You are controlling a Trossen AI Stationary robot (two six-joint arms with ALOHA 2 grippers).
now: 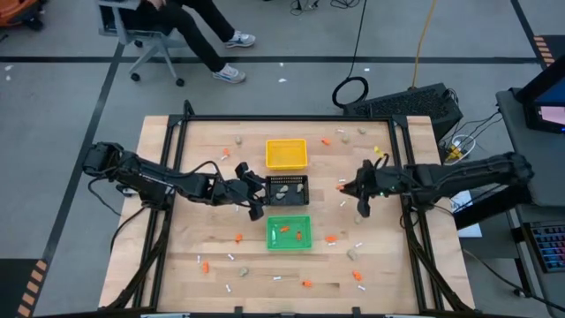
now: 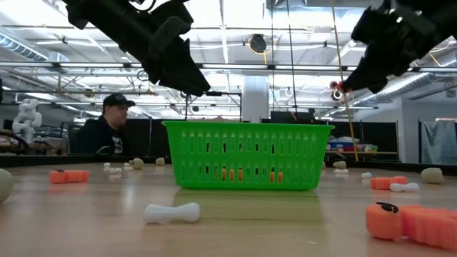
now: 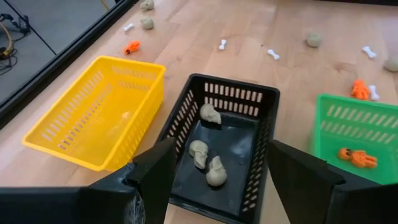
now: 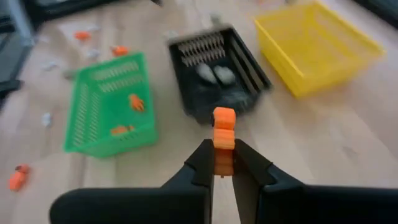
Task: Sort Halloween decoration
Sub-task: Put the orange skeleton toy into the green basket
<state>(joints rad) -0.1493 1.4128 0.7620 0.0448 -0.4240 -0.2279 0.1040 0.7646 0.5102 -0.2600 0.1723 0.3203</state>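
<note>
Three small trays stand in a row mid-table: yellow (image 1: 286,153), black (image 1: 288,187) and green (image 1: 290,231). The black tray (image 3: 217,149) holds three beige skull lumps (image 3: 199,152). The green tray (image 4: 109,112) holds orange bits (image 4: 135,102). My left gripper (image 1: 256,196) hangs open just left of the black tray with nothing between its fingers (image 3: 155,177). My right gripper (image 1: 349,188) hovers right of the black tray, shut on an orange bit (image 4: 223,127). Loose orange bits, white bone sticks and beige lumps lie scattered over the table. My right gripper pinches the lower end of the orange bit (image 4: 222,148) between its two fingertips. The bit sticks out past the fingers toward the trays, lifted clear of the table (image 2: 335,87). The fingers slant downward from the table's right side.
Loose pieces lie near the front edge: an orange bit (image 2: 407,223) and a white bone (image 2: 171,212); more lie right of the green tray (image 1: 331,238) and at the far side (image 1: 326,140). A person sits beyond the table's far edge (image 2: 107,128).
</note>
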